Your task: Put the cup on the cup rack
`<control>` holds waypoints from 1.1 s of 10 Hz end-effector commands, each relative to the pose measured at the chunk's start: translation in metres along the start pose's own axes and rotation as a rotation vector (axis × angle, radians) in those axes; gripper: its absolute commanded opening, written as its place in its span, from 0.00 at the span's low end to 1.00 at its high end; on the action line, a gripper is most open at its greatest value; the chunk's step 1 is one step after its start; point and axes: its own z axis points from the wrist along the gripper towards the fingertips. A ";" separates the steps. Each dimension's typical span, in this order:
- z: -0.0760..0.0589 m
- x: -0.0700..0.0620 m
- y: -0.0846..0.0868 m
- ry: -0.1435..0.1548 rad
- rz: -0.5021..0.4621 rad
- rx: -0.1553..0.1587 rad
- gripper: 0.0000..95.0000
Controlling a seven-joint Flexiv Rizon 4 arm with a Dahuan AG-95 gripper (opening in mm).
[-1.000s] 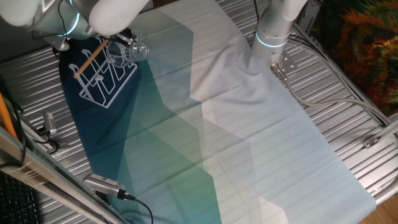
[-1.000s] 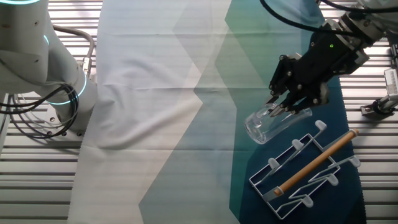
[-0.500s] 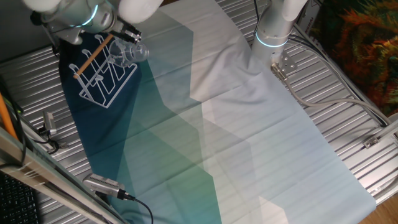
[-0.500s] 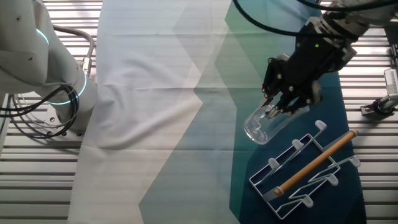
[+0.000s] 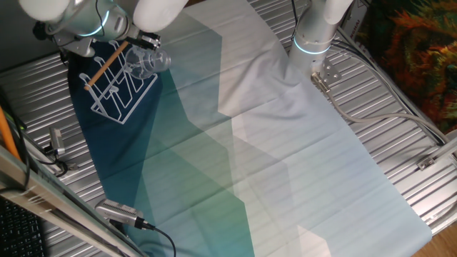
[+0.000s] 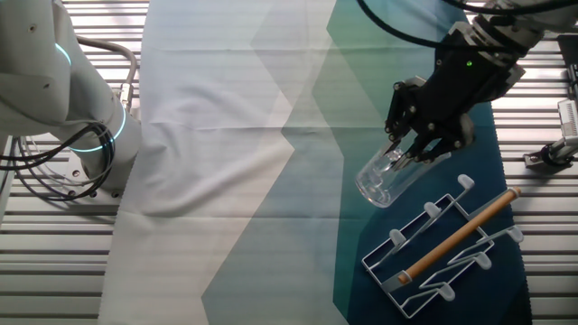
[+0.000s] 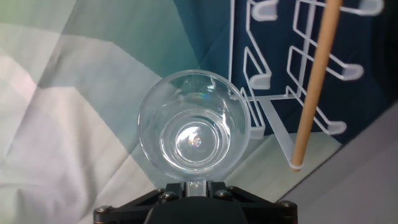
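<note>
The fingers (image 6: 408, 153) stay closed on the cup (image 6: 388, 175), held tilted above the tabletop (image 6: 271, 208) just beside the cup rack (image 6: 447, 244); over the last second it edged slightly away, then back; no peg is engaged yet, so placing remains.

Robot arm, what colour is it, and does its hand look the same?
The arm is smooth, rounded and white, with a glowing light-blue ring around one joint. Its gripper is black and boxy, with thin dark fingers, a tiny green light and black cables running to it.
</note>
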 end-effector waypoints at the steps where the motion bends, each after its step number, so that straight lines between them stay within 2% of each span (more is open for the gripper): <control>1: 0.006 -0.002 0.001 0.003 0.010 -0.009 0.00; 4: 0.008 -0.008 0.005 0.015 0.023 -0.011 0.00; 7: 0.011 -0.022 0.014 0.023 0.031 -0.019 0.00; 8: 0.014 -0.023 0.017 0.035 0.036 -0.019 0.00; 11: 0.032 -0.028 0.025 0.024 0.049 -0.012 0.00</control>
